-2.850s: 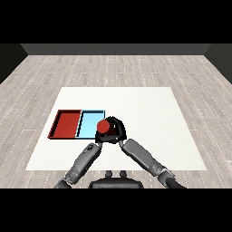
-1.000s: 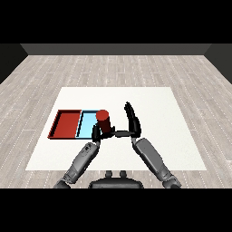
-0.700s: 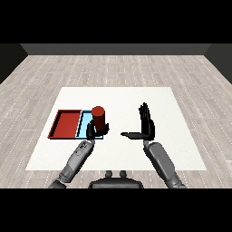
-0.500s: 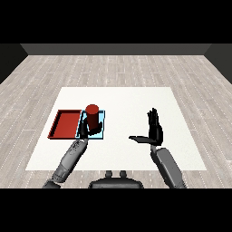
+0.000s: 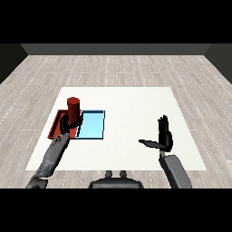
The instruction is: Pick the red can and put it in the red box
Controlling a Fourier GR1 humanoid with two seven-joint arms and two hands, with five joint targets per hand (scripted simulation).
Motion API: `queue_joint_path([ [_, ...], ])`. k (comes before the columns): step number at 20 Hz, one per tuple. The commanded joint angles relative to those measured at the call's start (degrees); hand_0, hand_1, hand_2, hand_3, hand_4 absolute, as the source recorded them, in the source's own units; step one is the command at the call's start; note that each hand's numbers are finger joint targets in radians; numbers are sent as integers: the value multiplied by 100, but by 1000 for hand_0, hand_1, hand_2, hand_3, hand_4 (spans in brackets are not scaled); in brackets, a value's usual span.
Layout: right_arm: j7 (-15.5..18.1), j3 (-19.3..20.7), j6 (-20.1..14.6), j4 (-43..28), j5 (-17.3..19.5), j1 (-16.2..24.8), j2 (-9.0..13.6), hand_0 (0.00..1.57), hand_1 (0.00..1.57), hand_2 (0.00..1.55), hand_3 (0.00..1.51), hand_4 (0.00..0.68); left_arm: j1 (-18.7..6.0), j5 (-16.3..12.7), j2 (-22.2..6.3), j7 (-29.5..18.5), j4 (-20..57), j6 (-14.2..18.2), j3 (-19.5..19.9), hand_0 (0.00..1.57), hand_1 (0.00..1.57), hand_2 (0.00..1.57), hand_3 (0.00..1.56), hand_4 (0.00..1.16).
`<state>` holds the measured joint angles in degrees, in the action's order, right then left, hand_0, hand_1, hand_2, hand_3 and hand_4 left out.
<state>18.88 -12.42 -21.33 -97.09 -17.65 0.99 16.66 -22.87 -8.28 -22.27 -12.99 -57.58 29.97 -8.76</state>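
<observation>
The red can [image 5: 73, 108] stands upright in my left hand [image 5: 71, 126], whose fingers curl round its lower part. It is held over the red tray [image 5: 56, 125], close to the border with the light blue tray [image 5: 93, 124]. Whether the can rests on the tray floor I cannot tell. My right hand [image 5: 164, 138] is far off at the right, raised above the table, with fingers straight up and thumb pointing left, holding nothing.
The two trays lie side by side at the left of the white table [image 5: 131, 104]. My left forearm [image 5: 52, 156] reaches up from the lower left corner, and my right forearm [image 5: 176, 171] rises from the lower right.
My left hand carried the can leftward from over the blue tray to over the red tray. My right hand let go earlier and drew away to the right, open.
</observation>
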Motion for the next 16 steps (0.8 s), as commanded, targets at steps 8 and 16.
queue_joint_path([
  [8,-17,385,114,1246,143,-609,-29,0,0,0,0,0,-1525,376,-270,-391,3562,-366,657,1571,1571,1564,1493,1058],
  [16,283,523,218,1864,11,-856,-323,0,0,0,0,0,-1826,750,-35,360,5064,-68,490,650,650,700,0,644],
])
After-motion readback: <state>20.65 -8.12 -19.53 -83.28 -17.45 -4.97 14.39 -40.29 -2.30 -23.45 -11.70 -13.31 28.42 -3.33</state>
